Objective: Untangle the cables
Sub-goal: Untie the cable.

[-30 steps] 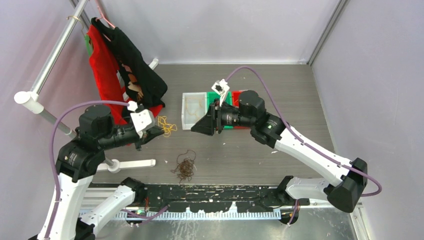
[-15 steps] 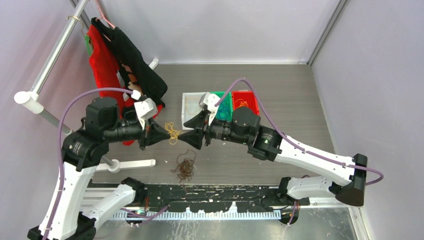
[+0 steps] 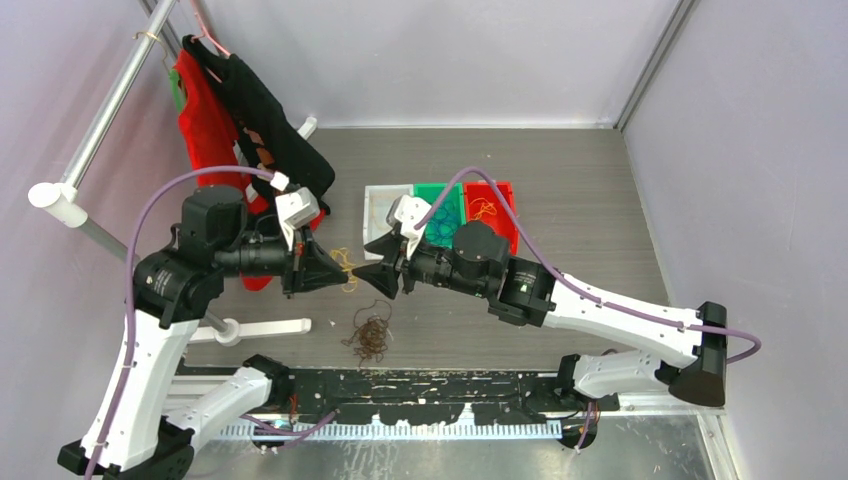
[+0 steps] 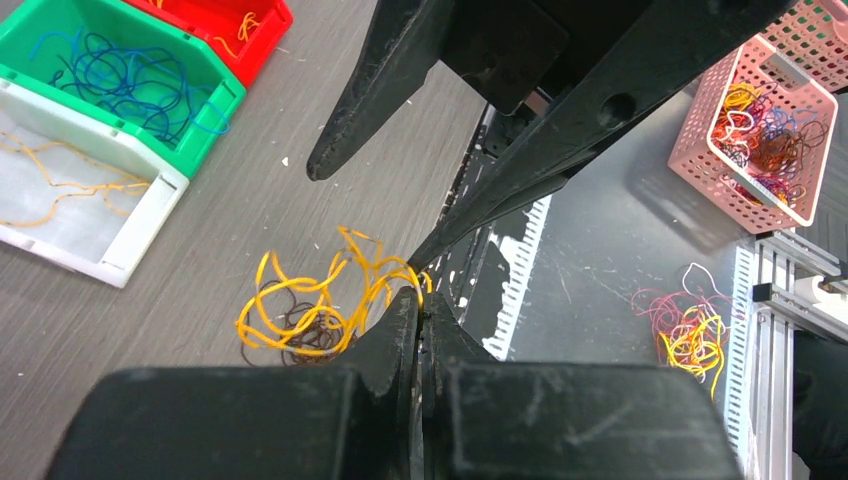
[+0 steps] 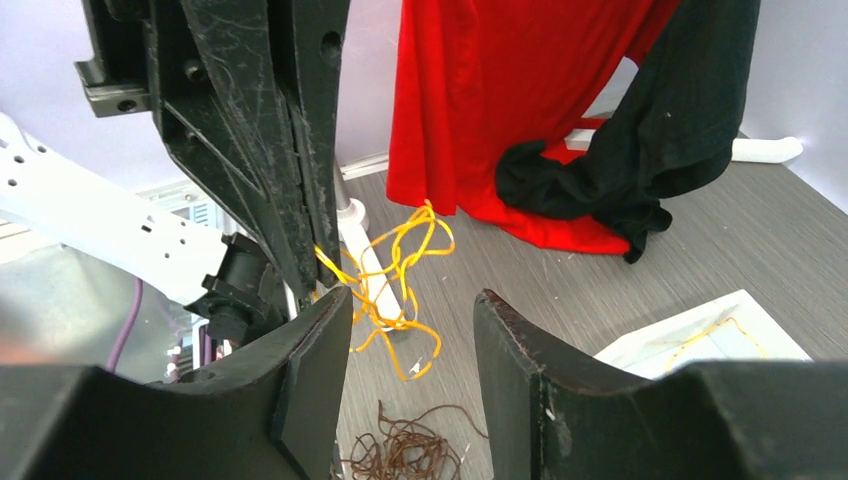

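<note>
A loose dark brown tangle [image 3: 371,335] of thin, wiry cables lies on the grey tabletop [image 3: 580,200]. At its 12 o'clock, the left fingers [image 3: 325,272] are pressed fully together, pinching a bundle of yellow-orange loops [image 4: 310,300] that hangs above the tabletop. The right fingers [image 3: 380,278], at the bundle's 3 o'clock, stand partly apart just beside it. Farther off, at 1 o'clock, a white bin [image 3: 380,195], a green bin [image 3: 432,190] and a red bin [image 3: 497,187] hold a few strands.

Red shirt [image 3: 205,135], black garment [image 3: 262,115] hang on rack [image 3: 105,105], table [image 3: 590,200] far-left corner. White bin [image 3: 372,215], green bin [image 3: 432,190], red bin [image 3: 508,215] side by side, mid-table. Pink basket [image 4: 770,135] beyond near edge.
</note>
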